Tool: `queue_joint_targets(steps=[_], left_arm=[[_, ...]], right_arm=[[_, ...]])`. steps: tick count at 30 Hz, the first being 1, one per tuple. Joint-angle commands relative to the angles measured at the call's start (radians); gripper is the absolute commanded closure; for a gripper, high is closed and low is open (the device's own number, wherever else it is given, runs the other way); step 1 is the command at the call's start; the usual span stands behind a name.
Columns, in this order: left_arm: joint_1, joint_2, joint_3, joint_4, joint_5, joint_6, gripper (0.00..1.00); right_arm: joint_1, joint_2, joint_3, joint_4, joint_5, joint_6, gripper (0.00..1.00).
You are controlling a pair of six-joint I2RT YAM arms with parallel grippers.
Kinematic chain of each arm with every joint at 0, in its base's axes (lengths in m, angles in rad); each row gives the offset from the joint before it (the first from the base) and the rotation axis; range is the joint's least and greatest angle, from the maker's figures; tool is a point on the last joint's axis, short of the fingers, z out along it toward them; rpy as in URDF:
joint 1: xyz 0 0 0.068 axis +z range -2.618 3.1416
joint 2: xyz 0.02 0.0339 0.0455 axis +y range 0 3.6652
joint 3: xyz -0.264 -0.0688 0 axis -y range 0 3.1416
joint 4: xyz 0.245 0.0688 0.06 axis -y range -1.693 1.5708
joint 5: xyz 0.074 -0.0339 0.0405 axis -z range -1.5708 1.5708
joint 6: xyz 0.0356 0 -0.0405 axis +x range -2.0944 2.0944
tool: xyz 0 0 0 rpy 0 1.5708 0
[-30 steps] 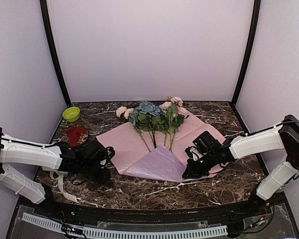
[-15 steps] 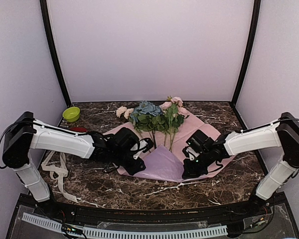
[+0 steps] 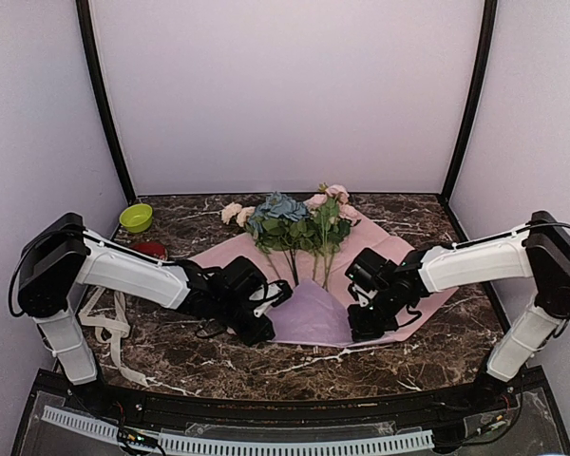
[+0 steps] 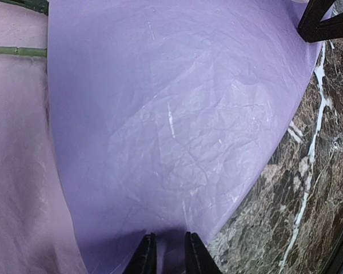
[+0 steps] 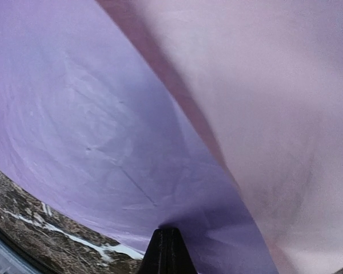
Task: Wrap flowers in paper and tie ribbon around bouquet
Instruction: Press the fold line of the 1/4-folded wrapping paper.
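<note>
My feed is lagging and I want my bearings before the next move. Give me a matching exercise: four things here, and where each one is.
Things:
1. flowers
2. green bowl
3. ribbon
4. right gripper

Places:
A. far-left corner of the table
B. shut on the folded lilac corner of the paper
C. lying on the paper's pink face
D. near-left of the table, off the paper

Pairs: 1-C, 2-A, 3-D, 4-B

paper [image 5: 103,125]: lilac face beside pink face, creased. right gripper [image 5: 167,251]: jaws closed, pinching the lilac edge. marbled surface [image 5: 23,220]: lower left.
</note>
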Motion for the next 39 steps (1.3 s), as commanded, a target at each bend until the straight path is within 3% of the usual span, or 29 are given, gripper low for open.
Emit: queue_joint_targets(steps=[1, 21, 29, 33, 36, 39], left_arm=[[0.002, 0.01, -0.08, -0.119, -0.025, -0.013, 0.82], [0.019, 0.0, -0.133, -0.071, -0.013, -0.01, 0.83], [0.019, -0.003, -0.146, -0.041, 0.002, -0.021, 0.83], [0.019, -0.004, -0.145, -0.043, 0.005, -0.04, 0.82], [0.019, -0.011, -0.146, -0.044, 0.0, -0.048, 0.83], [0.019, -0.024, -0.134, -0.058, -0.01, -0.056, 0.83]], right_arm=[[0.003, -0.006, -0.048, -0.245, 0.142, 0.067, 1.0], [0.014, -0.062, -0.12, -0.455, 0.269, 0.222, 1.0], [0.014, -0.134, 0.131, -0.626, 0.408, 0.192, 0.99], [0.065, -0.114, 0.258, -0.5, 0.364, 0.15, 0.99], [0.1, -0.081, 0.229, -0.256, 0.211, 0.094, 1.0], [0.101, -0.039, 0.2, -0.173, 0.15, 0.117, 1.0]])
